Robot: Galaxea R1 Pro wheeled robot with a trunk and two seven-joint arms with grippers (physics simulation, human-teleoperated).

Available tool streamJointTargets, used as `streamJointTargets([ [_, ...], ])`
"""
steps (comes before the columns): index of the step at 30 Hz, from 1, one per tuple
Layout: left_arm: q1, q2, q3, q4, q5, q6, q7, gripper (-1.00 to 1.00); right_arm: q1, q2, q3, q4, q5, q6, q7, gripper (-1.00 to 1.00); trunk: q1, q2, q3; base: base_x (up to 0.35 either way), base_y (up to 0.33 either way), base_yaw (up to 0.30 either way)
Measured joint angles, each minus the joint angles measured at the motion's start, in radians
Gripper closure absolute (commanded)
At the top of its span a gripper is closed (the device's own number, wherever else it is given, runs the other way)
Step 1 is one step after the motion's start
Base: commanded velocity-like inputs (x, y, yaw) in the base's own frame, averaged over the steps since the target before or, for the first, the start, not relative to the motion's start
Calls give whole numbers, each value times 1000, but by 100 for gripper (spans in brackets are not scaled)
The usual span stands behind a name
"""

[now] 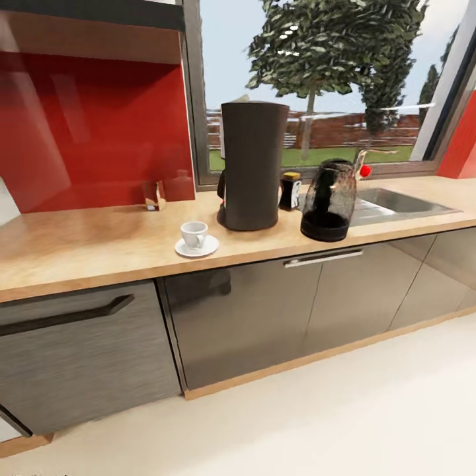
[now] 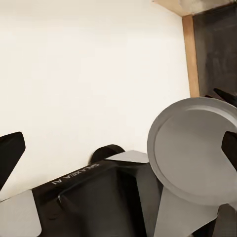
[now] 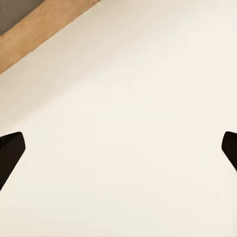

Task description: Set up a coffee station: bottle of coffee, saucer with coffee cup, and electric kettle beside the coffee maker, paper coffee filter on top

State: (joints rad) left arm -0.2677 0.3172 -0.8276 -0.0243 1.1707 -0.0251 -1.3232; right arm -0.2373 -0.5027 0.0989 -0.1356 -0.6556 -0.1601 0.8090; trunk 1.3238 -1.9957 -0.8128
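Five station items crowd the countertop [image 1: 79, 244]: coffee maker [image 1: 252, 165], electric kettle [image 1: 328, 200] and coffee bottle [image 1: 289, 190] just beside it, cup [image 1: 194, 233] on saucer [image 1: 197, 247], all far from either gripper's wide-spread, empty fingers [image 3: 11, 155], which point at floor [image 3: 148, 123].

counter [image 1: 79, 244] left of saucer [image 1: 196, 248]: open | coffee maker [image 1: 252, 165], kettle [image 1: 328, 200], bottle [image 1: 289, 190]: crowd middle

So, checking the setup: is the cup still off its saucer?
No, the cup sits on the saucer, left of the coffee maker.
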Motion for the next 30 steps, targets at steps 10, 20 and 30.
streamJointTargets([
  [10,0,0,0,0,0,0,1,-100,0,0,0,-1,0,0,0,-100,0,0,0,103,-305,136],
  [20,0,0,0,0,0,0,1,-100,0,0,0,0,0,0,0,-100,0,0,0,24,-164,266],
  [30,0,0,0,0,0,0,1,-100,0,0,1,-1,0,0,0,-100,0,0,0,1,-5,272],
])
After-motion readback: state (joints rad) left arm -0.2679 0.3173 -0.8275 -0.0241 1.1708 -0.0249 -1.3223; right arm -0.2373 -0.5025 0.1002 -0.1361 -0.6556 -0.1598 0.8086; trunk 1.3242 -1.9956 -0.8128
